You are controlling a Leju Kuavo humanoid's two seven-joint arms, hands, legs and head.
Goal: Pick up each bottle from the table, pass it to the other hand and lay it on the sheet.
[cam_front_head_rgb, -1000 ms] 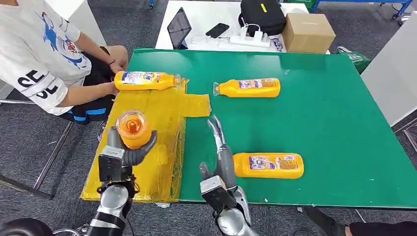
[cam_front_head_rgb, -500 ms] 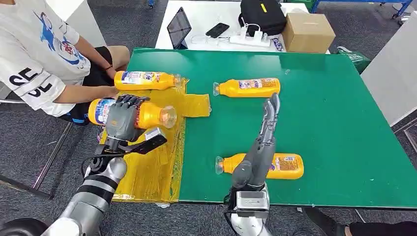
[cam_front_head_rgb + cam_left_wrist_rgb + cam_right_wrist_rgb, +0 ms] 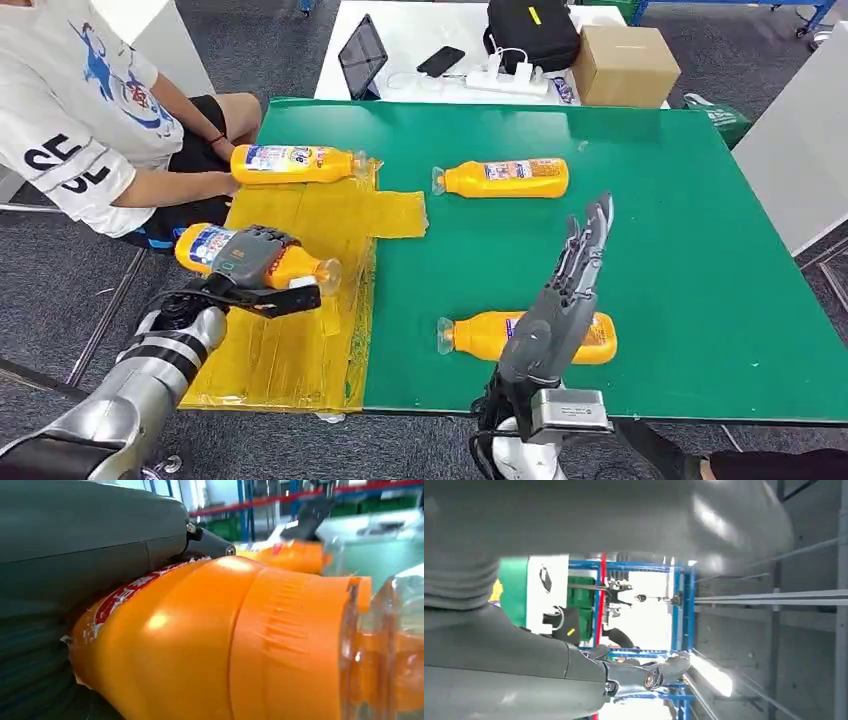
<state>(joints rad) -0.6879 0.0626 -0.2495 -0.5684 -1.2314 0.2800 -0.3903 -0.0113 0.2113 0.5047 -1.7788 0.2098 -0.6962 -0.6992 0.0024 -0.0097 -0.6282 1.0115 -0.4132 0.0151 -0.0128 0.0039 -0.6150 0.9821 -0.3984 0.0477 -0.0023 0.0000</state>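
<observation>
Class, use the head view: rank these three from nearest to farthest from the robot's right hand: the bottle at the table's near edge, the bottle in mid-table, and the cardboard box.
From the right hand:
1. Bottle at the near edge, lying just below the hand, partly hidden by it.
2. Mid-table bottle, lying beyond the hand, to its left.
3. Cardboard box, on the white table behind the green one.

Dark letters "SE" on person's white shirt sleeve (image 3: 62, 168), bottle labels unreadable
</observation>
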